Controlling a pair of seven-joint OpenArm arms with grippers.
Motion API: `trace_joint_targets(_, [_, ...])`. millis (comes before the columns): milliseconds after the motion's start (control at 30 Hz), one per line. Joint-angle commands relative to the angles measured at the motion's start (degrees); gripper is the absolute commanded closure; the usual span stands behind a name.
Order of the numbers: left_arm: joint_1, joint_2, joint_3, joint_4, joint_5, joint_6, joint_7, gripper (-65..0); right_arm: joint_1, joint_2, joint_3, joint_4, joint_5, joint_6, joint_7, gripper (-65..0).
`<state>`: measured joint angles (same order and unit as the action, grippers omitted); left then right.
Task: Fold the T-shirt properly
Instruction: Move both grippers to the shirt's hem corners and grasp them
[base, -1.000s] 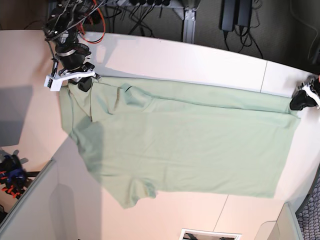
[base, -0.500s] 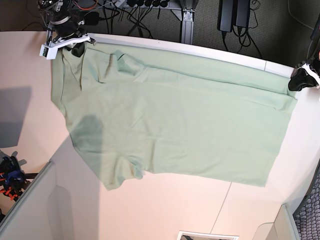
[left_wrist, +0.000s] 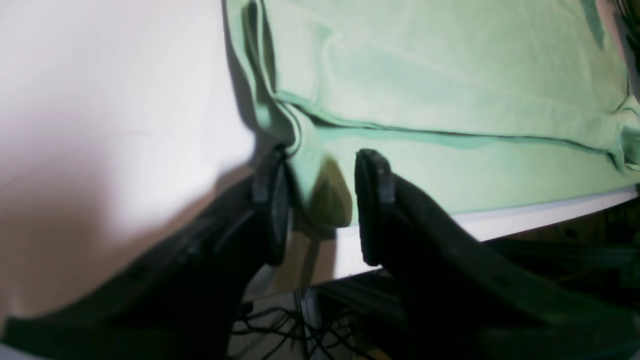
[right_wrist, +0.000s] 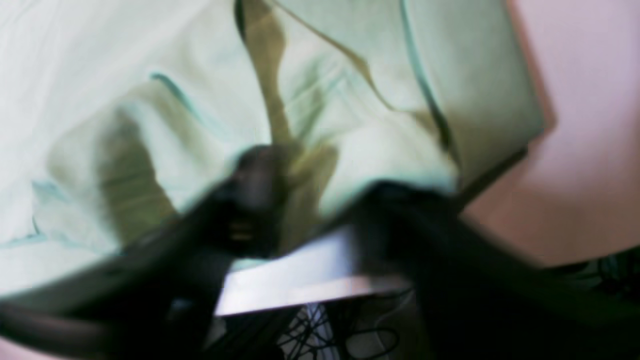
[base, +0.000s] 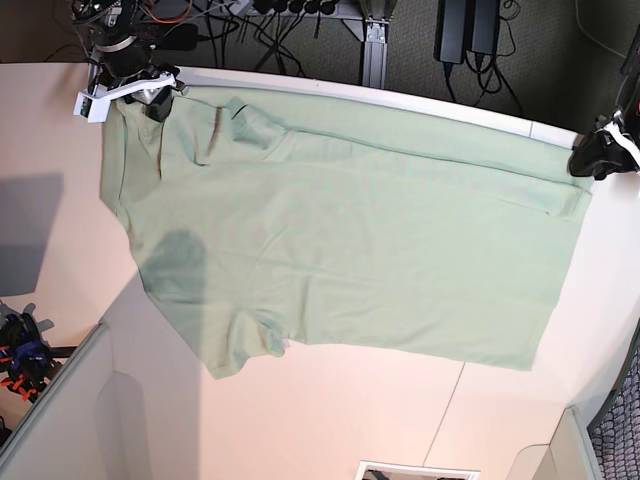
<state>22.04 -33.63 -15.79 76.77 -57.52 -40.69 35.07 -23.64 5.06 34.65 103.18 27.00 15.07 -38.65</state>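
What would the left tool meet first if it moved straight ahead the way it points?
Likely the T-shirt itself: its bunched corner already sits between the left tool's fingers, with more cloth beyond.

Base view looks straight down from overhead, wide, taking in the whole table and the spread T-shirt. Left wrist view sits low and close behind its fingers, facing along the shirt's far-edge fold. Right wrist view, close and blurred, faces that same far table edge.
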Motion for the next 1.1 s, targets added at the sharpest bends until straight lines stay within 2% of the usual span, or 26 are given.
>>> trace_joint_targets(0, [0.55,-1.16,-0.94,0.22,2.03,0.69,1.73,-26.4,0.11,0.68,0.5,1.07,-0.2,0.22,1.11,-35.0])
trace_joint_targets(300, [1.16,-2.27,-11.06,0.28,-3.43,0.69,4.44,-26.4,0.63,1.18,2.78,1.09,-0.17,0.17,2.8,-34.9])
trace_joint_targets(500, [1.16,-3.41,-13.03,2.62,-3.61,0.69,4.46,-26.4,2.93,2.93,7.37,1.09,-0.24,0.17,2.89,-34.9])
trace_joint_targets(600, [1.16,-3.69,-13.0,5.55,-3.56,0.69,4.98,-26.4,4.98,4.52,9.57,1.07,-0.81,0.17,3.06,-34.9])
trace_joint_targets(800, [1.16,-3.69,-13.0,13.86,-3.28,0.69,5.57,-26.4,11.02,9.2,9.73,0.11,-2.78,0.15,4.33,-34.9])
trace_joint_targets(967, [1.16,-3.72,-12.98,22.36,0.09,0.69,5.68,-26.4,16.72,13.11,6.32,-5.07,-2.78,0.15,5.14,-34.9])
trace_joint_targets(1067, [1.16,-4.2,-12.68,23.39,1.18,0.69,5.33,-26.4,21.7,14.88,2.89,-10.84,-3.04,0.15,5.64,-34.9])
